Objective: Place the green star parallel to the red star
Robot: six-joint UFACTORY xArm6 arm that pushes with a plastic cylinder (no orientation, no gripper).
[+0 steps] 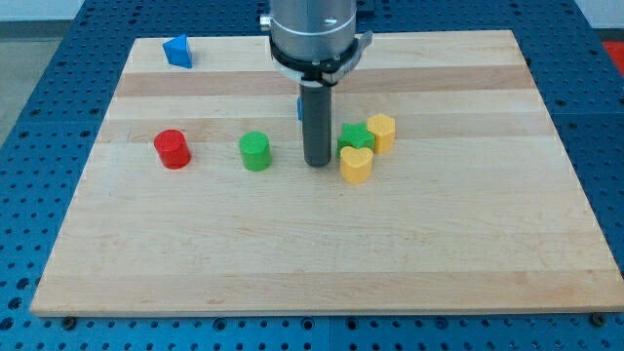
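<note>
The green star (355, 136) lies near the board's middle, tight between a yellow heart (356, 165) below it and a yellow block (381, 132) to its right. My tip (317, 162) stands just left of the green star, close to it; I cannot tell whether they touch. No red star shows; the only red block is a red cylinder (172, 149) at the view's left. A green cylinder (255, 151) stands left of my tip.
A blue block (177, 50) lies at the top left of the wooden board (312, 244). Another blue block (299, 107) is mostly hidden behind the rod. The arm's body (314, 34) hangs over the board's top middle.
</note>
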